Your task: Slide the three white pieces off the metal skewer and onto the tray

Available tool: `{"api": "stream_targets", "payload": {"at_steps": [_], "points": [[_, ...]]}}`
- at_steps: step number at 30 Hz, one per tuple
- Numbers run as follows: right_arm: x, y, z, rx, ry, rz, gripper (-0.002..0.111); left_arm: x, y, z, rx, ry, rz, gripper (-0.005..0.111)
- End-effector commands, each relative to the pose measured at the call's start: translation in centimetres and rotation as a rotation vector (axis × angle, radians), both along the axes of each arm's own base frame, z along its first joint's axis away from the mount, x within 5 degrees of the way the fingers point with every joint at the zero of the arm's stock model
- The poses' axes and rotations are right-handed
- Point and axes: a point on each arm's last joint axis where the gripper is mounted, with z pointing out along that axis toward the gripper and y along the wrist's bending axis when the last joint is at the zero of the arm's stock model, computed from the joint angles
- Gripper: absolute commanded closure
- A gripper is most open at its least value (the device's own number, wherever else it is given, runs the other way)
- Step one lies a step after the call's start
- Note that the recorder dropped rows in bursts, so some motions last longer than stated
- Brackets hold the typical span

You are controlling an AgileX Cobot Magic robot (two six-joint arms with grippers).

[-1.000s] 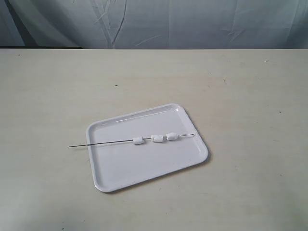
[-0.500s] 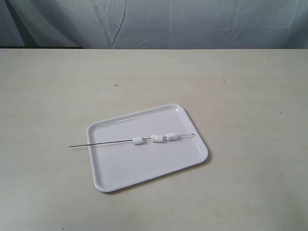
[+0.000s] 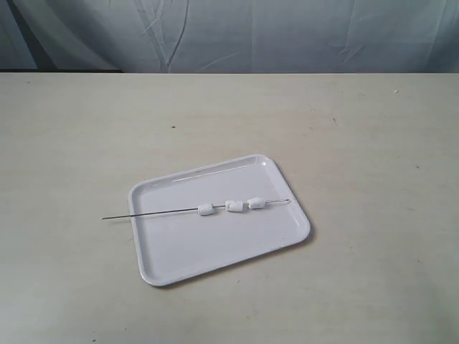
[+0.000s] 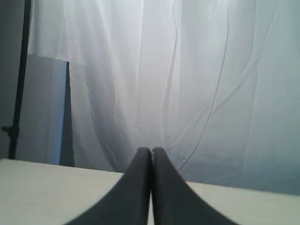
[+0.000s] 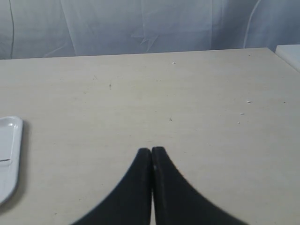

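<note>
Skewer: metal skewer across the tray, unmoved
Pieces: three white pieces threaded, over tray's middle
Left gripper: clenched, empty
Right gripper: clenched, empty, seemingly off the tray

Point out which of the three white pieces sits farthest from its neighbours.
The leftmost piece in the exterior view, beside the long bare stretch of the skewer. A gap separates it from the middle piece and right piece, which sit close together.

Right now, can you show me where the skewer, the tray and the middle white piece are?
skewer (image 3: 165, 212), exterior view, on its bare thin rod.
tray (image 3: 215, 247), exterior view, on its bare floor.
middle white piece (image 3: 234, 206), exterior view, on its centre.
</note>
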Motion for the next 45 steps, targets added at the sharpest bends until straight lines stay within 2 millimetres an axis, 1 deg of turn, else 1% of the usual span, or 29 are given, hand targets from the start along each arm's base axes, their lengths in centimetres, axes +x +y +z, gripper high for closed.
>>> {"api": "stream_targets", "payload": {"at_steps": [1, 3, 4, 5, 7, 8, 9, 10, 11, 13, 15, 18, 20, 22, 25, 27, 30, 31, 33, 35, 37, 39, 40, 42, 45], "points": [[0.0, 0.0, 0.0, -0.001, -0.006, -0.004, 0.109, -0.3, 0.4, 0.9, -0.149, -0.120, 0.008, 0.107], [0.0, 0.0, 0.0, -0.001, -0.006, -0.004, 0.109, -0.5, 0.6, 1.5, -0.206, -0.194, -0.003, 0.107], [0.0, 0.0, 0.0, -0.001, -0.006, -0.004, 0.109, -0.5, 0.4, 1.4, -0.160, -0.185, -0.011, 0.107], [0.0, 0.0, 0.0, -0.001, -0.006, -0.004, 0.109, -0.5, 0.1, 1.8, -0.111, -0.167, -0.021, 0.107], [0.0, 0.0, 0.0, -0.001, -0.006, -0.004, 0.109, -1.1, -0.2, 4.2, -0.046, -0.122, -0.045, 0.107], [0.0, 0.0, 0.0, -0.001, -0.006, -0.004, 0.109, -1.1, -0.3, 5.0, -0.009, -0.089, -0.040, 0.107], [0.0, 0.0, 0.0, -0.001, -0.006, -0.004, 0.109, -1.0, -0.3, 6.2, 0.048, -0.041, -0.028, 0.107], [0.0, 0.0, 0.0, -0.001, -0.006, -0.004, 0.109, -0.9, -0.3, 6.9, 0.085, 0.010, -0.018, 0.107], [0.0, 0.0, 0.0, -0.001, -0.006, -0.004, 0.109, -0.6, -0.2, 7.6, 0.113, 0.096, -0.006, 0.107], [0.0, 0.0, 0.0, -0.001, -0.006, -0.004, 0.109, 0.1, -0.1, 8.5, 0.134, 0.263, -0.003, 0.107], [0.0, 0.0, 0.0, -0.001, -0.006, -0.004, 0.109, 0.9, -0.2, 8.7, 0.124, 0.380, -0.017, 0.107], [0.0, -0.1, 0.1, -0.025, -0.015, -0.006, 0.109, 2.1, -0.5, 8.3, 0.170, 0.582, -0.070, 0.107], [0.1, -0.1, 0.6, -0.033, -0.071, -0.005, 0.109, 3.1, -1.0, 7.6, 0.186, 0.714, -0.130, 0.107], [0.3, 0.0, 1.6, -0.026, -0.187, -0.001, 0.109, 4.5, -1.7, 6.7, 0.160, 0.831, -0.218, 0.107], [0.2, 0.0, 3.9, 0.063, -0.442, -0.007, 0.109, 6.8, -3.0, 5.2, 0.161, 0.945, -0.388, 0.107], [-0.2, -0.2, 5.4, 0.102, -0.610, -0.019, 0.109, 8.4, -4.0, 4.5, 0.142, 0.970, -0.505, 0.107], [-0.9, -0.5, 7.0, 0.134, -0.807, -0.039, 0.109, 10.7, -5.1, 3.4, 0.140, 0.968, -0.651, 0.107], [-1.2, -0.5, 7.5, 0.135, -0.873, -0.044, 0.109, 11.5, -5.4, 3.0, 0.154, 0.955, -0.696, 0.107], [-1.9, -0.7, 8.4, 0.149, -1.000, -0.047, 0.109, 12.9, -5.7, 2.5, 0.238, 0.913, -0.767, 0.107], [-2.4, -0.8, 8.9, 0.209, -1.079, -0.041, 0.109, 14.3, -6.2, 2.4, 0.247, 0.863, -0.821, 0.107], [-2.7, -0.8, 9.2, 0.304, -1.122, -0.016, 0.109, 15.5, -6.5, 2.6, 0.253, 0.817, -0.851, 0.107], [-2.8, -0.8, 9.2, 0.388, -1.131, 0.014, 0.109, 16.5, -6.8, 2.9, 0.305, 0.803, -0.871, 0.107], [-2.8, -0.8, 9.3, 0.413, -1.136, 0.026, 0.109, 17.1, -7.0, 2.8, 0.362, 0.812, -0.869, 0.107], [-2.8, -0.6, 9.3, 0.455, -1.135, 0.057, 0.109, 18.4, -7.4, 2.7, 0.451, 0.857, -0.850, 0.107], [-2.8, -0.1, 9.3, 0.461, -1.120, 0.119, 0.109, 20.0, -8.9, 1.4, 0.541, 0.970, -0.849, 0.107]]}}
